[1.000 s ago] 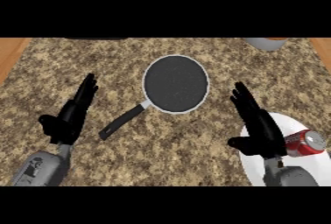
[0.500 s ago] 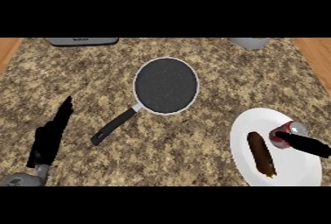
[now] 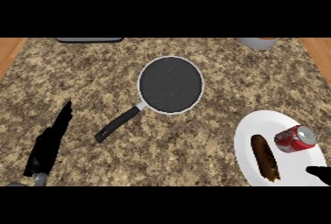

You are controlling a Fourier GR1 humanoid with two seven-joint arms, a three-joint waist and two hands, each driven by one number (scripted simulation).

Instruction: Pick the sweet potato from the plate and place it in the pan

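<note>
well, sweet potato [image 3: 265, 157] on plate [image 3: 258, 124] (lower right edge); left hand [image 3: 48, 144] fingers straight, pressed together.

Left hand [image 3: 48, 146] flat, straight-fingered; right hand [image 3: 320, 173] barely visible.

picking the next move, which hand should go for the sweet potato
Right. Its black tip shows beside the plate holding the sweet potato; the left hand rests open across the counter, left of the pan.

The speckled counter [image 3: 213, 57] carries a pan [image 3: 171, 85] at its middle, handle toward the near left. A white plate [image 3: 249, 131] lies near-right of the pan.
</note>
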